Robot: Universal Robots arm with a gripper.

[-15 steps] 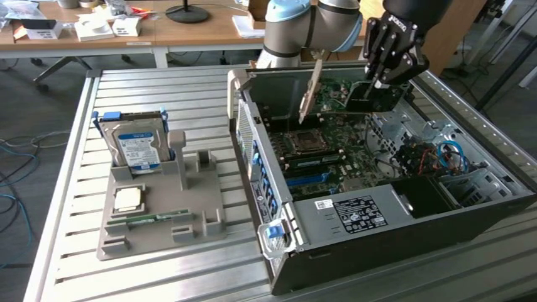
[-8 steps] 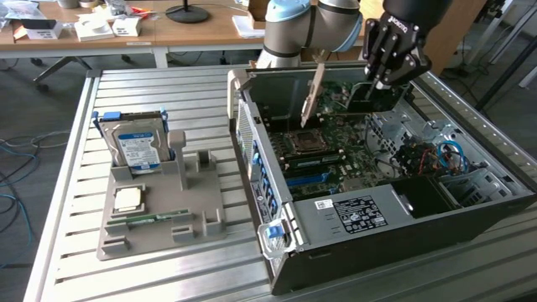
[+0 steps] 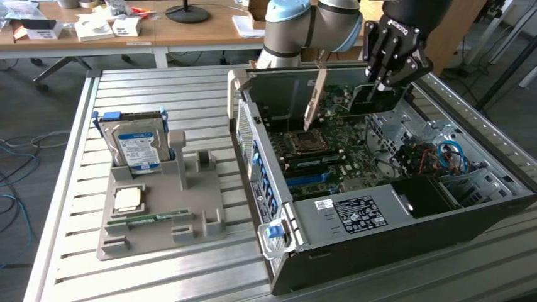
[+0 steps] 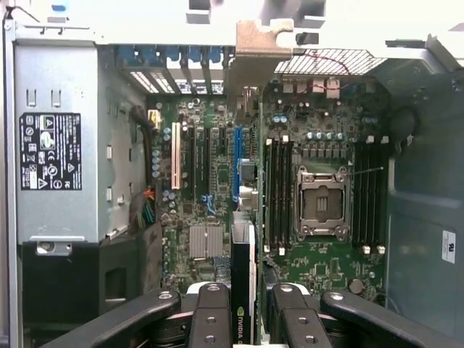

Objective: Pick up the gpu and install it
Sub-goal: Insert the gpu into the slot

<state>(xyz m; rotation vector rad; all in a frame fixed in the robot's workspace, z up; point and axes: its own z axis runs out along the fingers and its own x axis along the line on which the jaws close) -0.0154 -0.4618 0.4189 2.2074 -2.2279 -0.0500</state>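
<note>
big open computer case [image 3: 495,157] on the slatted table [image 3: 168,82], motherboard [image 3: 336,135] exposed. the gpu [image 4: 243,254] stands on edge over the expansion slots, pale bracket [image 3: 315,94] toward the case's rear wall, and the gripper [image 4: 244,312] is clamped on its upper edge.

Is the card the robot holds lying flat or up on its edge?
On its edge. The gripper clamps the gpu, thin edge toward the motherboard, its pale bracket running downward.
</note>
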